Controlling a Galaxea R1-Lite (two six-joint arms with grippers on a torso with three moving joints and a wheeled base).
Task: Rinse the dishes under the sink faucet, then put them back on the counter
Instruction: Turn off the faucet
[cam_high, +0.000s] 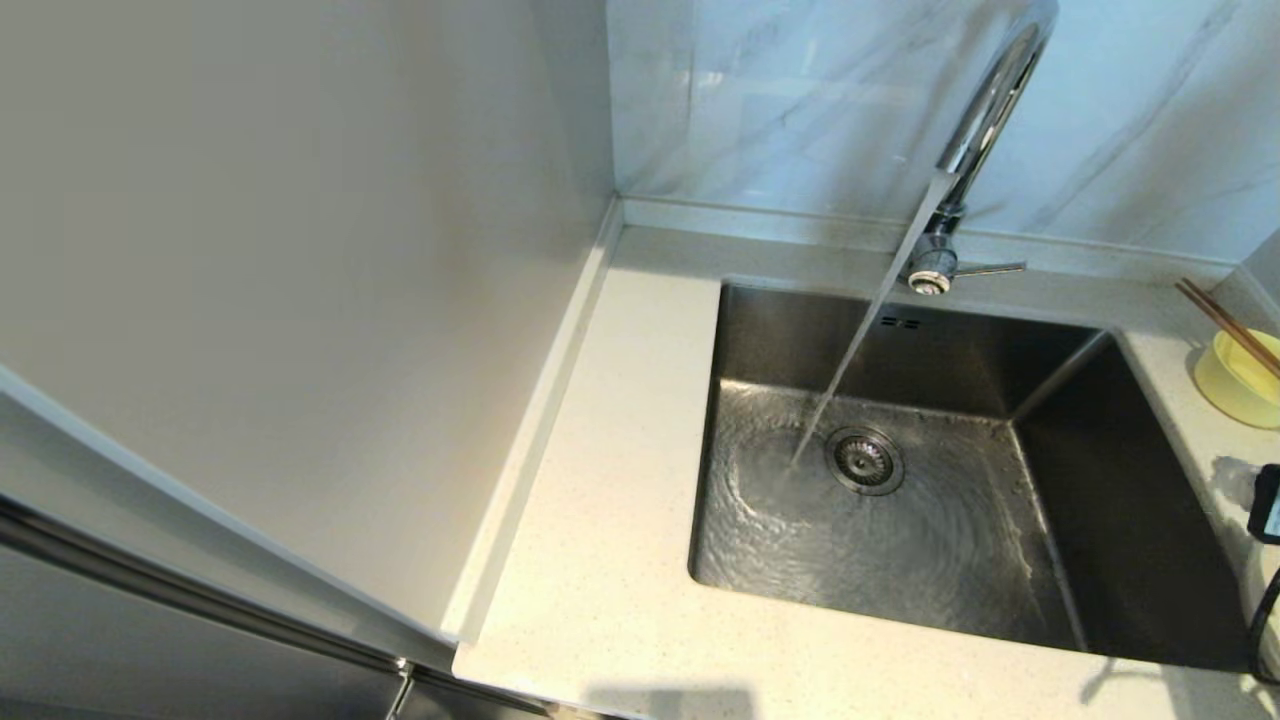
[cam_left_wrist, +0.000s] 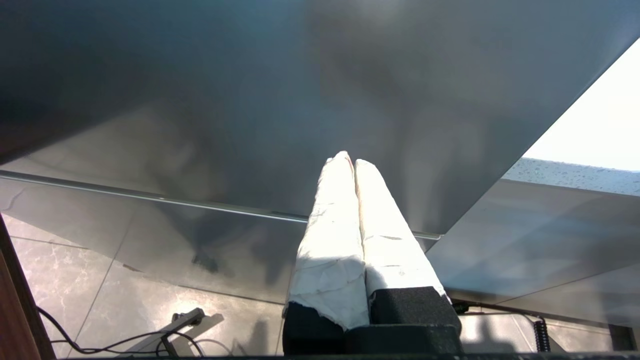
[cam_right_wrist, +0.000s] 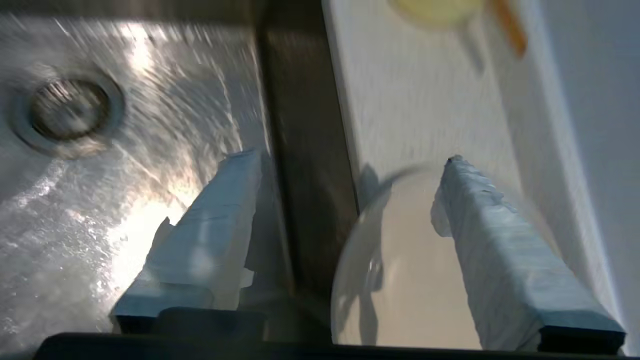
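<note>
Pale yellow bowl (cam_high: 1243, 378) with brown chopsticks (cam_high: 1228, 325) laid across its rim, at far right of speckled bench (cam_high: 600, 560). White plate (cam_right_wrist: 400, 280) on bench beside sink (cam_high: 1120, 520), under spread right hand (cam_right_wrist: 350, 165). Water streaming from chrome faucet (cam_high: 985, 110) onto basin floor near drain strainer (cam_high: 864, 460). Left hand (cam_left_wrist: 348, 160) pressed together, above bench level.

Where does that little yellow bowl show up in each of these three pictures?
Head view: the bowl sits on the counter at the far right edge, chopsticks across it.
Left wrist view: not in it.
Right wrist view: a blurred yellow shape at the top edge, beyond the right gripper.
Shared landmark: the drain, in the head and right wrist views.
</note>
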